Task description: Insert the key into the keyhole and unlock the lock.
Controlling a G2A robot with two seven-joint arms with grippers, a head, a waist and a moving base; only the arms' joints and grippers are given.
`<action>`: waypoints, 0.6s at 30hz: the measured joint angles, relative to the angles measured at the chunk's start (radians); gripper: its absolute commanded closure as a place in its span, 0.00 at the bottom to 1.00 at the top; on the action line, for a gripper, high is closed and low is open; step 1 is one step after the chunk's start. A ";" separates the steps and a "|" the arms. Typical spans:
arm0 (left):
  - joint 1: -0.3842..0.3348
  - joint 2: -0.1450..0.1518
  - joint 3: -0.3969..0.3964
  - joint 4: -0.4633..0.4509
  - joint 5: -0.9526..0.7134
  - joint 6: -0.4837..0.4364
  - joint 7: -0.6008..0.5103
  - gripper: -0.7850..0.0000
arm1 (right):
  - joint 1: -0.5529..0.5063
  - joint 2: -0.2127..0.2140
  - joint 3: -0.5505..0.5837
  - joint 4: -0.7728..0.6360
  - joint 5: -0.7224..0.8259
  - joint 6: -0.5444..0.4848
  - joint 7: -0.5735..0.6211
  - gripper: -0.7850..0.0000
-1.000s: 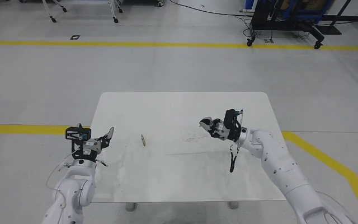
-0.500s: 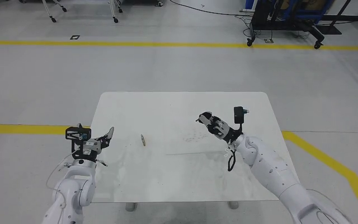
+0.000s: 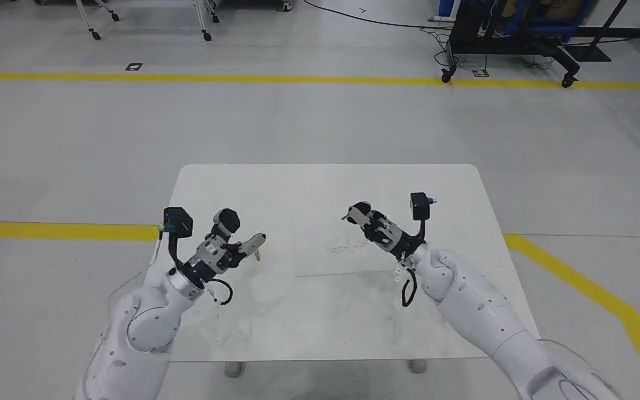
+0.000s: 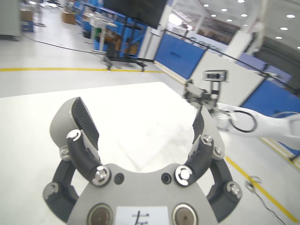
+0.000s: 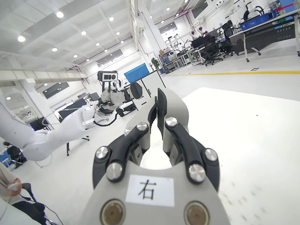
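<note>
A small yellowish key (image 3: 257, 254) lies flat on the white table (image 3: 320, 300), left of the middle. My left gripper (image 3: 240, 232) hovers right beside it, open, with one fingertip almost over the key. In the left wrist view the left gripper (image 4: 138, 105) is spread wide above bare tabletop with nothing between the pads. My right gripper (image 3: 353, 213) is held above the table right of the middle. In the right wrist view the right gripper (image 5: 159, 94) is shut, pads pressed together, with nothing visible between them. I see no lock.
Faint scuff marks (image 3: 345, 245) cross the middle of the table. A black cable loop (image 3: 408, 290) hangs from the right forearm. Floor lies beyond every table edge, with a yellow tape line (image 3: 60, 231) to the left.
The left arm has swung in from the table's left edge to the key, its gripper still open. The right gripper has shifted slightly left and its wrist has turned.
</note>
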 measured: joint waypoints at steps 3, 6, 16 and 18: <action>-0.103 0.000 0.078 0.099 -0.208 -0.091 -0.144 0.00 | -0.007 -0.002 -0.027 -0.015 0.077 0.000 0.005 1.00; -0.201 -0.001 0.155 0.194 -0.384 -0.167 -0.269 0.00 | -0.008 -0.004 -0.052 -0.022 0.154 0.000 0.015 1.00; -0.386 0.001 0.368 0.403 -0.920 -0.139 -0.678 0.00 | -0.005 0.005 -0.074 -0.058 0.266 0.000 0.066 1.00; -0.383 0.001 0.366 0.401 -0.902 -0.147 -0.658 0.00 | -0.005 0.005 -0.074 -0.058 0.266 0.000 0.065 1.00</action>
